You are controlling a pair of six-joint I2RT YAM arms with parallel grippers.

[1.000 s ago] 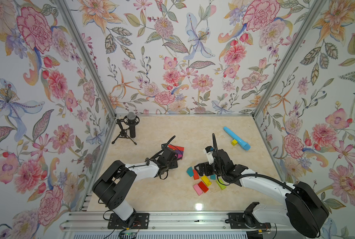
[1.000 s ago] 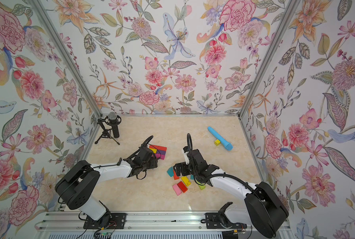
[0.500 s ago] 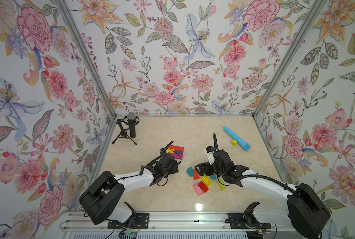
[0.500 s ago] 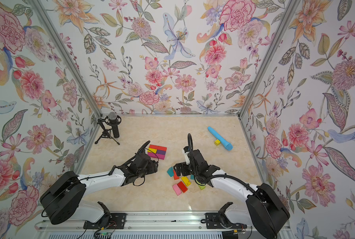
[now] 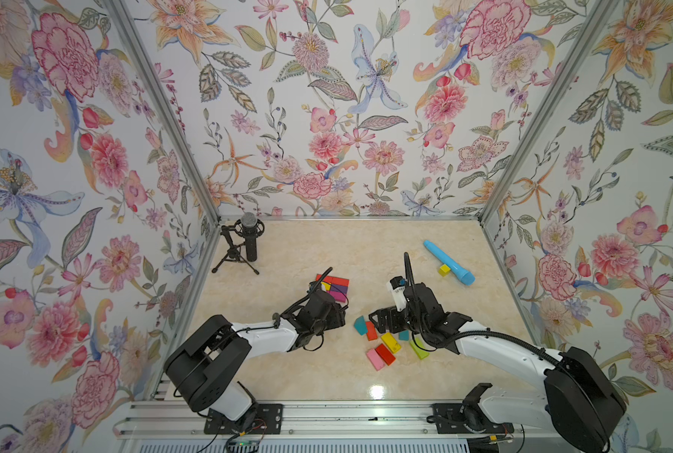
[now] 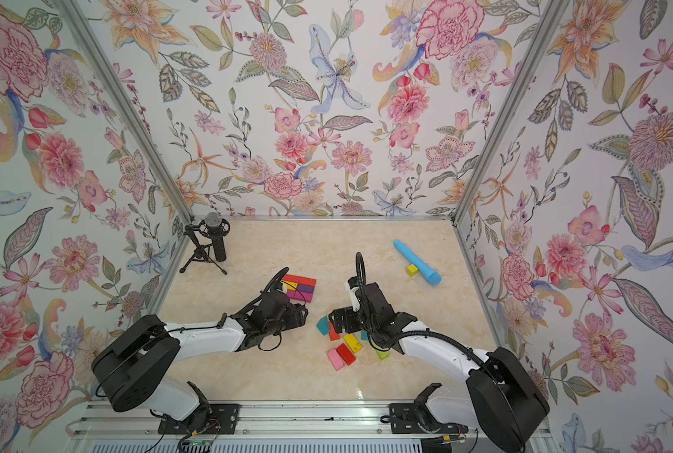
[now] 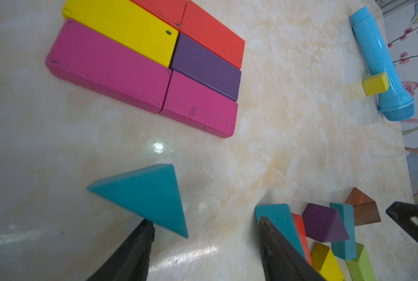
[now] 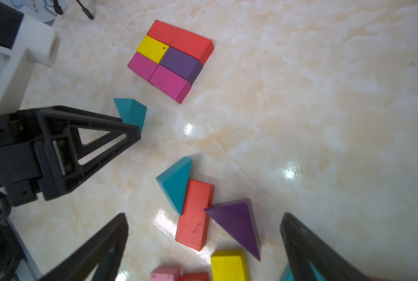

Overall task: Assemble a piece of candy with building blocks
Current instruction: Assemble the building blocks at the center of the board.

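Marble tabletop (image 5: 327, 243) | left pincer (image 7: 203, 220) spread beside teal wedge (image 7: 149, 192) | right pincer (image 8: 204, 215) spread

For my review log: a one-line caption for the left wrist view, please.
Left gripper, jaws apart, one fingertip at a teal triangular wooden wedge, near a flat six-brick painted rectangle.

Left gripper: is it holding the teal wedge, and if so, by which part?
Nothing is held. The left gripper is open, and the teal wedge lies on the table by one fingertip only.
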